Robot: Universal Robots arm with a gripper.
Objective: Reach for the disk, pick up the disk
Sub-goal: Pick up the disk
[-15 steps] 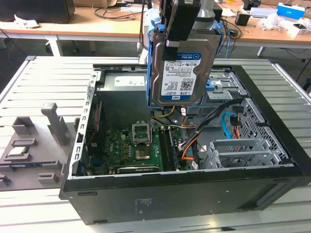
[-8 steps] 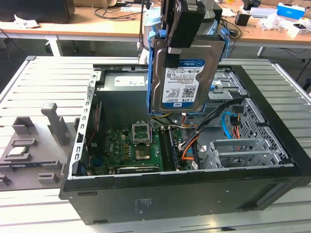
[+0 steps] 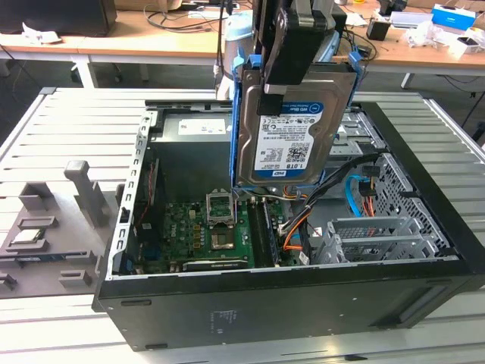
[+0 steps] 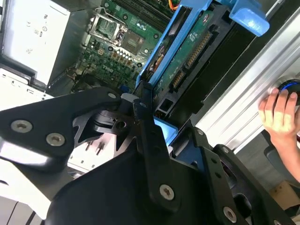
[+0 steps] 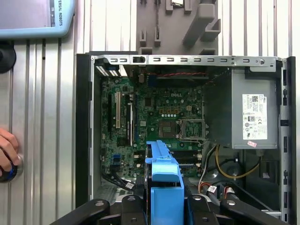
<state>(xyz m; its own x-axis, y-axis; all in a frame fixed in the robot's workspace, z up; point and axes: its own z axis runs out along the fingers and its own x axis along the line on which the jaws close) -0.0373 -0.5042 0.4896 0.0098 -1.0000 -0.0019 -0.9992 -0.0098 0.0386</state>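
Black gripper [image 3: 292, 45] fingers clamp my disk [image 3: 292, 136] by its top edge, holding it upright at upper centre of the exterior view, lifted above the open computer case [image 3: 227, 318]. Its blue rails [image 5: 164, 187] show at bottom centre over the motherboard [image 5: 154, 122], and a hand [image 4: 281, 117] rests on the table at far right in the second wrist view.

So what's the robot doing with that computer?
The robot arm's gripper is shut on the disk, a silver hard drive with blue rails. It holds the disk upright in the air above the open computer case, so the disk is already out of the case. Below it you can see the green motherboard. A person's hand rests on a knob on the metal table beside the case.
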